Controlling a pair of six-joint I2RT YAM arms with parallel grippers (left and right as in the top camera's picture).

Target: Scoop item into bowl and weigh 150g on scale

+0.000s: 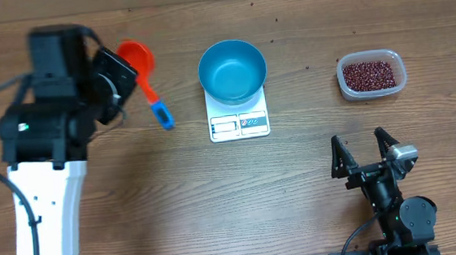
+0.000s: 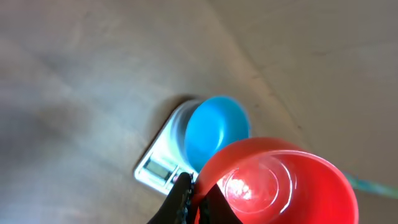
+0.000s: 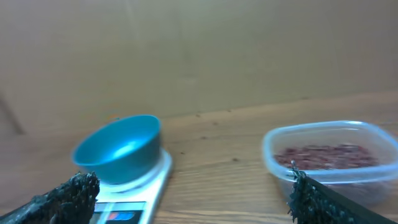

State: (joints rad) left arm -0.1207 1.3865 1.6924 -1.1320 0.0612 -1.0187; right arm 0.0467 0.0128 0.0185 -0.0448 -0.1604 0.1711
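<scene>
Nearest us the red scoop (image 2: pixel 273 186) sits at our closed left gripper (image 2: pixel 188 186), right gripper (image 1: pixel 359 140) spread wide; with the bowl (image 1: pixel 232 70) empty on the scale (image 1: pixel 240 125) and beans (image 1: pixel 369 74) across in their tub (image 1: pixel 401 77), we judge scooping comes next.

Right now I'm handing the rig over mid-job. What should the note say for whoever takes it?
Left claw: shut, right at the rim of the red scoop; I cannot tell whether it actually grips it.
Right claw: open, empty, on the near side of the tub.
Things: the blue bowl sits empty on the scale; the beans are in the clear tub to its right.
Done: bowl placed on scale.
Left: scoop beans into the bowl and weigh to target.
</scene>
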